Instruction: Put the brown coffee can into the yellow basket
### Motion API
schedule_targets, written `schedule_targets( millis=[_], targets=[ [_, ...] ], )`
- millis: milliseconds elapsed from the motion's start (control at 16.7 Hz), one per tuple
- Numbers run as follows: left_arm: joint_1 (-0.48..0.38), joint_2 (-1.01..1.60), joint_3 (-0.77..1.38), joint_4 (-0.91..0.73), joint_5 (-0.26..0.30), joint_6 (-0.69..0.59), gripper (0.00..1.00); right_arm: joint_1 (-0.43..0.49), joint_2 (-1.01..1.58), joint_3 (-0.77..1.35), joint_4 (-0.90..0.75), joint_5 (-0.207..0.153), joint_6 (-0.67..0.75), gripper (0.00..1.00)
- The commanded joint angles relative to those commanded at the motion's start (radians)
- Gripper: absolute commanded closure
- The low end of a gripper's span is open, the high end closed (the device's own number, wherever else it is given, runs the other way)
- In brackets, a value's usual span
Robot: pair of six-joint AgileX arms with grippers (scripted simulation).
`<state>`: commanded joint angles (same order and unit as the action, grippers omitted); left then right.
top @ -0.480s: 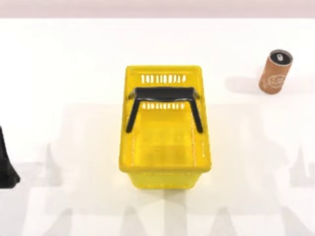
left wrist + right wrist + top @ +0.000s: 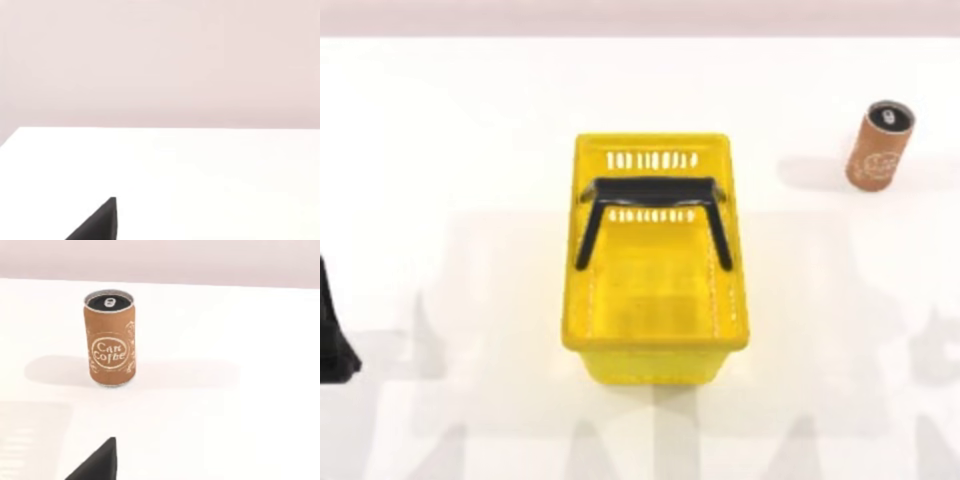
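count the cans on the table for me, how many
1. The brown coffee can stands upright near the table's far right edge, apart from the yellow basket at the centre. The basket's inside looks empty, so none seems hidden.

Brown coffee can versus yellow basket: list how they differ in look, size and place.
The brown coffee can is a small orange-brown cylinder; the yellow basket is a far larger bright yellow rectangular box. The can has a closed, dark, silver-rimmed top; the basket is open on top, with slotted sides and a black handle. The can stands near the table's right edge; the basket sits at the middle. Both stand upright on the white table, apart and untouched.
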<state>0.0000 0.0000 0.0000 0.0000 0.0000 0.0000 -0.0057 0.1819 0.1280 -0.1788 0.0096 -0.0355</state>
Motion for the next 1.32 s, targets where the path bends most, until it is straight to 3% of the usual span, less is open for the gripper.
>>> schedule_targets(
  millis=[420, 1020, 1320],
  targets=[
    [0.0, 0.0, 0.0, 0.0, 0.0, 0.0, 0.0, -0.013, 0.514, 0.501, -0.369, 0.017, -0.102, 0.0],
    [0.0, 0.0, 0.0, 0.0, 0.0, 0.0, 0.0, 0.019, 1.411, 1.708, -0.784, -0.013, -0.311, 0.0],
    [0.0, 0.0, 0.0, 0.0, 0.0, 0.0, 0.0, 0.06, 1.876, 2.179, -0.998, -0.037, -0.433, 0.0]
  ],
)
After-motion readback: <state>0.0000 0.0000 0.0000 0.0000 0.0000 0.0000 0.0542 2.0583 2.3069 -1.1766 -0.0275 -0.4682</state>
